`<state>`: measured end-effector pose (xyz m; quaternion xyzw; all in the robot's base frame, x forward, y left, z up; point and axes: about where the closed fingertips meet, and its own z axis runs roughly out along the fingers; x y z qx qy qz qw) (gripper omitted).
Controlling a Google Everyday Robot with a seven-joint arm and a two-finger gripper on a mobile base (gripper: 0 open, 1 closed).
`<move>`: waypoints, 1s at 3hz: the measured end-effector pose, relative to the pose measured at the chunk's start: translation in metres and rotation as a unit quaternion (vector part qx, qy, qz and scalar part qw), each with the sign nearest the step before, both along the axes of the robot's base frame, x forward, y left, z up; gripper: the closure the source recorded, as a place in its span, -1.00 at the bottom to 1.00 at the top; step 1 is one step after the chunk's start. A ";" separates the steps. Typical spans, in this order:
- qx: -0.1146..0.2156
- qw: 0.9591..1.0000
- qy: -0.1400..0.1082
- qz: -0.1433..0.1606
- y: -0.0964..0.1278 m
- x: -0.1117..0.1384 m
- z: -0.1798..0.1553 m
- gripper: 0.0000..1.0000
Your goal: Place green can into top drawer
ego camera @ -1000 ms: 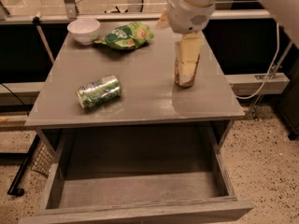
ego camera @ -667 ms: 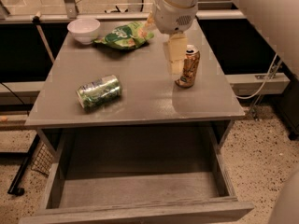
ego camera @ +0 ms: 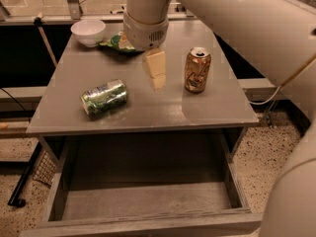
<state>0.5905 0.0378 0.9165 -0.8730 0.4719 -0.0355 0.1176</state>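
The green can (ego camera: 104,97) lies on its side on the left part of the grey table top (ego camera: 148,107). My gripper (ego camera: 156,72) hangs over the middle of the table, to the right of the green can and apart from it, holding nothing. The top drawer (ego camera: 148,201) is pulled open below the table's front edge; its flat grey bottom is bare and its plank front (ego camera: 143,225) is at the bottom of the view.
A gold-brown can (ego camera: 197,69) stands upright just right of the gripper. A white bowl (ego camera: 89,31) sits at the back left. A green chip bag (ego camera: 114,42) lies behind the arm, partly hidden. My arm (ego camera: 256,28) crosses the upper right.
My gripper has moved left, from over the gold-brown can to the middle of the table, closer to the green can. The cans have not moved.
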 end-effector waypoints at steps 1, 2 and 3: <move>0.002 1.000 -0.001 0.003 0.003 0.001 -0.001 -1.00; -0.027 0.999 -0.004 0.033 0.032 0.003 -0.010 -1.00; -0.039 0.997 -0.004 0.059 0.056 0.004 -0.018 -1.00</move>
